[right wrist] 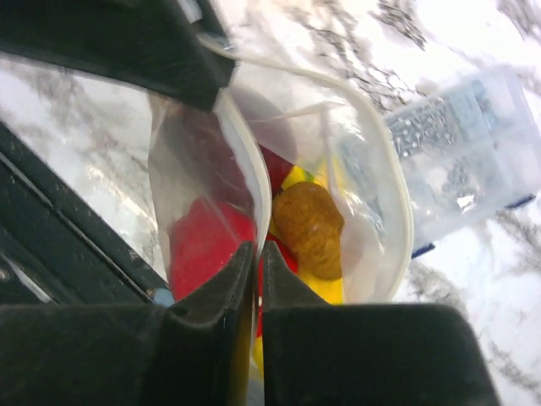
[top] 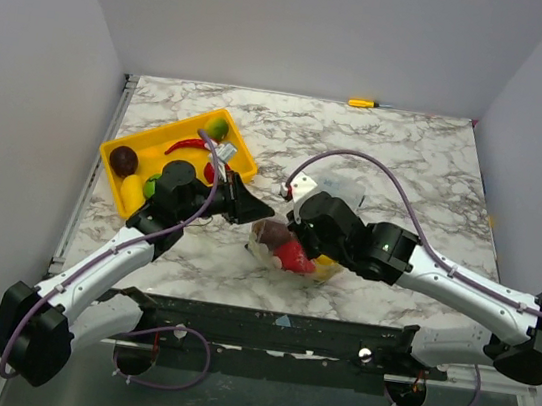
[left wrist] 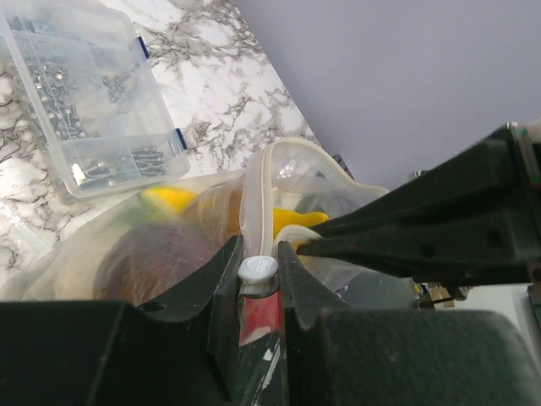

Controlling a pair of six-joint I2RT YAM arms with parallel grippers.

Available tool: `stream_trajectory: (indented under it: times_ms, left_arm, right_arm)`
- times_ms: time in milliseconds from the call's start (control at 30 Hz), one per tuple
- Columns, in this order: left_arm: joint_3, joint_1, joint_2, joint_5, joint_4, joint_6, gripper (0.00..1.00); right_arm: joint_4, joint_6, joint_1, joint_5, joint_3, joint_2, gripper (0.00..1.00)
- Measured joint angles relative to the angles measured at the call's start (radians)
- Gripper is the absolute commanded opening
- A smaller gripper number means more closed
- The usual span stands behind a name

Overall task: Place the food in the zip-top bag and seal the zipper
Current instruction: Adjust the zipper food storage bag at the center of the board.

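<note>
zip-top bag (top: 280,249) long axis left-right (left gripper (left wrist: 258,255), right gripper (right wrist: 256,255) pinch zipper (left wrist: 256,182))

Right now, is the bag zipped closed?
No, the bag rim gapes wide open in the right wrist view, with a brown food piece visible through the mouth.

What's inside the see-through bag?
Inside the bag you can see a red piece, a brown piece and a yellow piece. Anything lower down is covered by the right gripper.
</note>
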Motion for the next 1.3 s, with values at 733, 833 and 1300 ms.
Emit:
stream_trajectory:
  times_ms: [733, 833, 1300]
  left_arm:
    - [0.07, -0.178, 0.14, 0.091, 0.196, 0.08, 0.0]
    - [0.065, -0.19, 0.169, 0.101, 0.249, 0.068, 0.0]
    - [-0.094, -0.21, 0.129, 0.069, 0.378, 0.145, 0.63]
  right_arm:
    - [-0.237, 0.167, 0.005, 0.23, 0.021, -0.177, 0.01]
    - [-0.258, 0.17, 0.005, 0.222, 0.024, -0.201, 0.01]
    - [-0.276, 0.153, 0.005, 0.178, -0.006, -0.207, 0.01]
